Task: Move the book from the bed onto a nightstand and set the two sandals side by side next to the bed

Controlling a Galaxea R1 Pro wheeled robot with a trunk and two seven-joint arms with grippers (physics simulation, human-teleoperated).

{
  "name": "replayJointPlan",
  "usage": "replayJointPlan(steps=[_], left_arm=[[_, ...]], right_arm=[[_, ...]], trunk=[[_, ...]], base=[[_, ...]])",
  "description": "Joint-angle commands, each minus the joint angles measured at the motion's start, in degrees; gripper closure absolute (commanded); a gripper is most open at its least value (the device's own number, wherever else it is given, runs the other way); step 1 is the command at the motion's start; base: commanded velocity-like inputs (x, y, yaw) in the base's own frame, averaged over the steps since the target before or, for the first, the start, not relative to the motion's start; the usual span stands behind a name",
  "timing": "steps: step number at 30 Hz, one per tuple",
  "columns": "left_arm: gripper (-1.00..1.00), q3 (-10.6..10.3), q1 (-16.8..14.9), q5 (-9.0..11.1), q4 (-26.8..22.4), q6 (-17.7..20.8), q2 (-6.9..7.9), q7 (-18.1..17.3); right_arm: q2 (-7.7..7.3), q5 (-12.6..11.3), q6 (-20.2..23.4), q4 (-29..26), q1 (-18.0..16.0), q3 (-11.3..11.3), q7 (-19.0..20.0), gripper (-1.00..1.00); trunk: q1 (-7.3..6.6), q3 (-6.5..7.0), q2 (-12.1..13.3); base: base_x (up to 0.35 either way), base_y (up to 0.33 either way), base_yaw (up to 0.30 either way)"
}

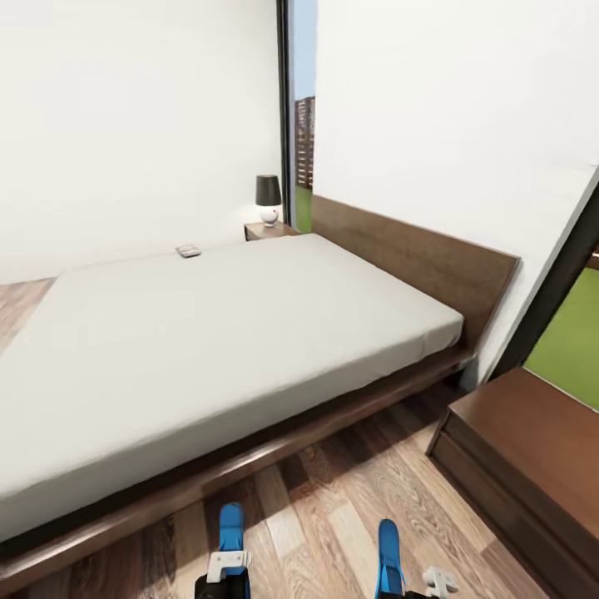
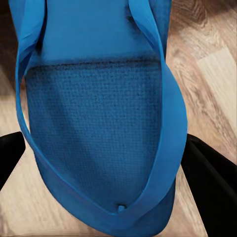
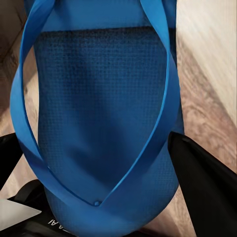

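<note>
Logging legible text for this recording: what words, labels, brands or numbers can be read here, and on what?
"A I", partly cut off: pale letters on the robot's dark base, beneath the sandal the right gripper holds.
Book on the bed: too small to read.
No other text is visible.

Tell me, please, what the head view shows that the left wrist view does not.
Head view: the bed, the book on its far edge, two nightstands, a lamp. Left wrist view: the sandal's thong straps and textured sole, close, between the dark fingers. Both: the left blue sandal and wood floor.
</note>
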Motion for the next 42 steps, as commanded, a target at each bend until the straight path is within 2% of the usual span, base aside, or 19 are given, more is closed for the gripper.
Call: replayJointPlan(steps=[1, 42], left_arm=[[1.00, -0.2, -0.1, 0.5, 0.1, -0.2, 0.01, -0.4], [1.00, -0.2, -0.1, 0.4, 0.1, -0.2, 0.01, -0.4]], right_arm=[[-0.04, 0.2, 0.3, 0.1, 0.0, -0.5, 0.2, 1.00], [-0.04, 0.2, 0.3, 0.1, 0.0, -0.5, 0.2, 1.00]], trunk=[[-0.01, -0.05, 0.0], [-0.01, -0.05, 0.0]], base=[[0.000, 0.000, 0.288], [0.000, 0.000, 0.288]])
